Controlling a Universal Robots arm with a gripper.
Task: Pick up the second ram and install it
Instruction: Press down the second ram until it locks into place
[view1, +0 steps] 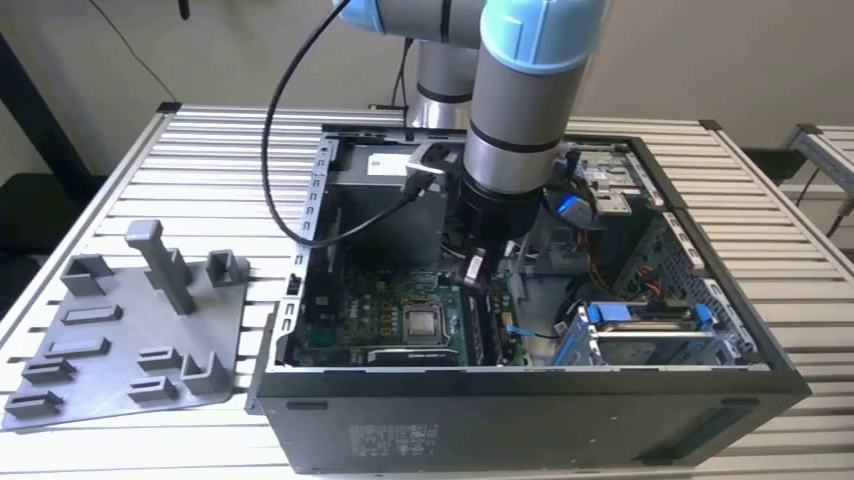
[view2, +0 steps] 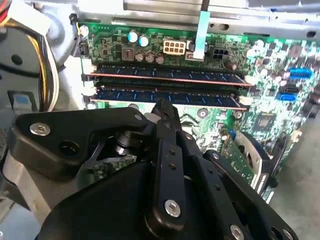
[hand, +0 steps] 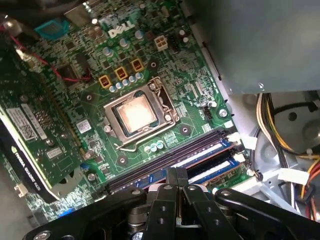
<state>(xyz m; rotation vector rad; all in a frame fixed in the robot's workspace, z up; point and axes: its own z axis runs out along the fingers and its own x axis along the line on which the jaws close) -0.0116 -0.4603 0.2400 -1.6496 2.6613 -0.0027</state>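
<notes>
Two memory sticks sit seated side by side in the motherboard (view2: 280, 65) slots, across the upper middle of the second wrist view; the nearer one, the second ram (view2: 167, 96), lies just beyond my fingertips. My hand (view2: 163, 107) has its fingers pressed together, holding nothing, poised right over that stick. Around it is the open computer case (view1: 534, 400), resting on the slatted table (view1: 200, 140), with the grey tray (view1: 120, 340) at lower left of the exterior view.
</notes>
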